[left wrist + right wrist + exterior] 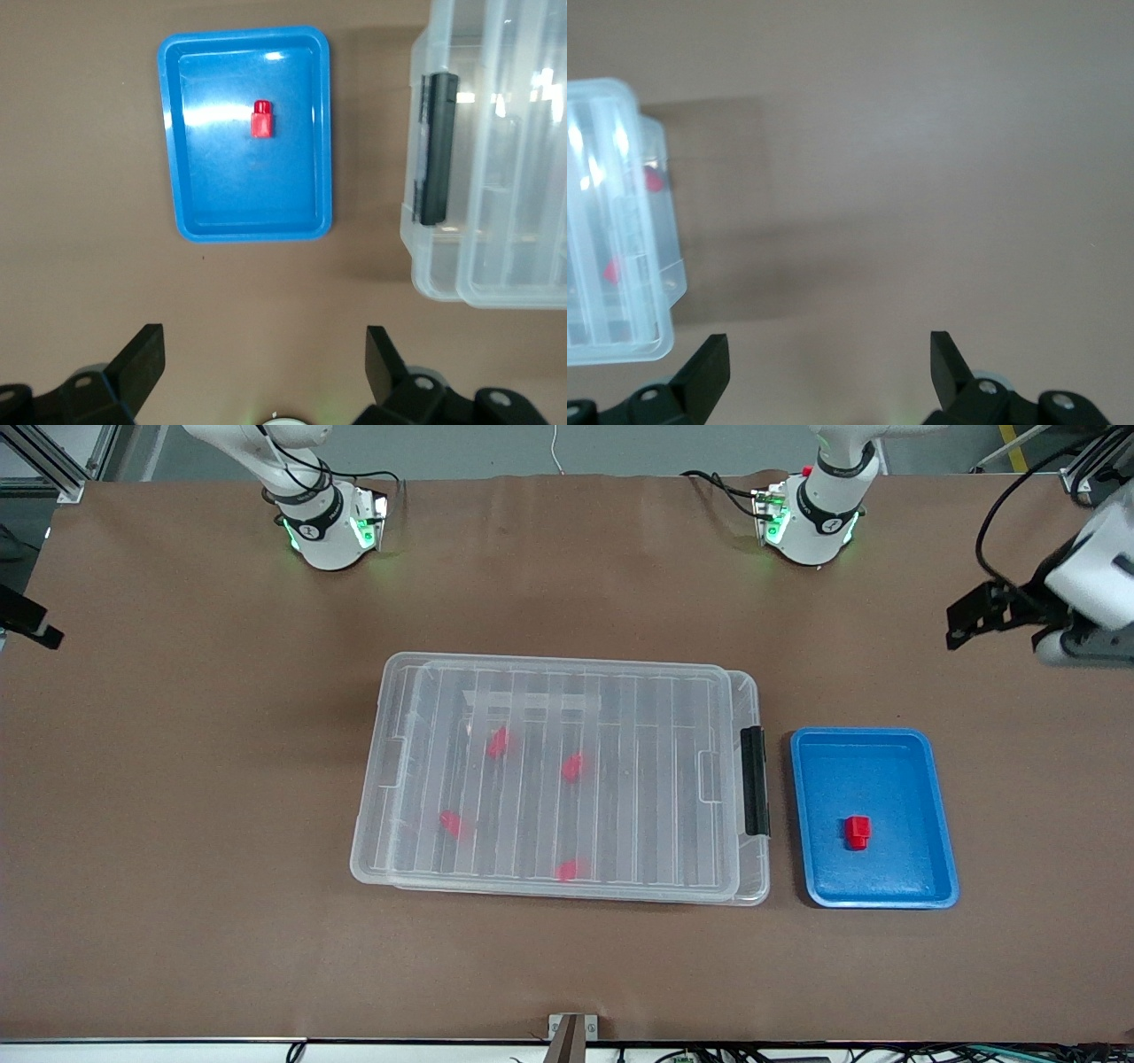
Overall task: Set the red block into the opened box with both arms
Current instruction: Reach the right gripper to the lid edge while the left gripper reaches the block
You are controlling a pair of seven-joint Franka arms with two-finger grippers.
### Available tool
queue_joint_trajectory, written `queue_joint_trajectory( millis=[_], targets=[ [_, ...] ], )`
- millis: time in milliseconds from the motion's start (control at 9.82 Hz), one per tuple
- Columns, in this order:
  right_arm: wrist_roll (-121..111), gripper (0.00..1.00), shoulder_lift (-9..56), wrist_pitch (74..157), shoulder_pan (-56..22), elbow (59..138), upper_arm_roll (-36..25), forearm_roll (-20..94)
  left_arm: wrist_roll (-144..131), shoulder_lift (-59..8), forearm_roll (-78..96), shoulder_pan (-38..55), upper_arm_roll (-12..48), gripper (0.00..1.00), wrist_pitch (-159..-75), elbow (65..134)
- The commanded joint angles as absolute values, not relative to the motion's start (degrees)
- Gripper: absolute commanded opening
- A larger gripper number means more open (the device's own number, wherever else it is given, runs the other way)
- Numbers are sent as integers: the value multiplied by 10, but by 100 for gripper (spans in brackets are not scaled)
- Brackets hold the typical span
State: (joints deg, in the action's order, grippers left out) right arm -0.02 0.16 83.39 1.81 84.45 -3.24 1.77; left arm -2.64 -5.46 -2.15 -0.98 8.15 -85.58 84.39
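Red block (857,831) is seen untouched in the blue tray (939,815) beside the lidded box (558,779), so everything is left, with left pincer (266,367) and right pincer (830,370) both held apart over bare counter (177,779).

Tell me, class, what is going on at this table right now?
Nothing is being handled yet. The red block lies in a blue tray toward the left arm's end of the table, beside the box, whose ribbed lid is on, with four more red pieces showing through it. The left gripper hangs open over bare table near the tray. The right gripper waits open over the table by the box's other end.
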Motion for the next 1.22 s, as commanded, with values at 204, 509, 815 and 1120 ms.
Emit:
queue_joint_trajectory(
  millis=[204,509,815,1120],
  targets=[
    [19,100,117,881,-118,838,-31,57,-34,-219,-43,-10,81,100,-978,853],
    [76,100,186,1019,-177,913,-31,76,-21,-327,-77,-39,83,100,-1100,868],
    [75,100,187,1125,-204,997,-31,71,-21,-397,-80,-44,83,100,-1175,884],
    [73,100,207,1139,-200,1005,-32,61,-22,-435,-76,-43,83,86,-1219,894]
  ],
)
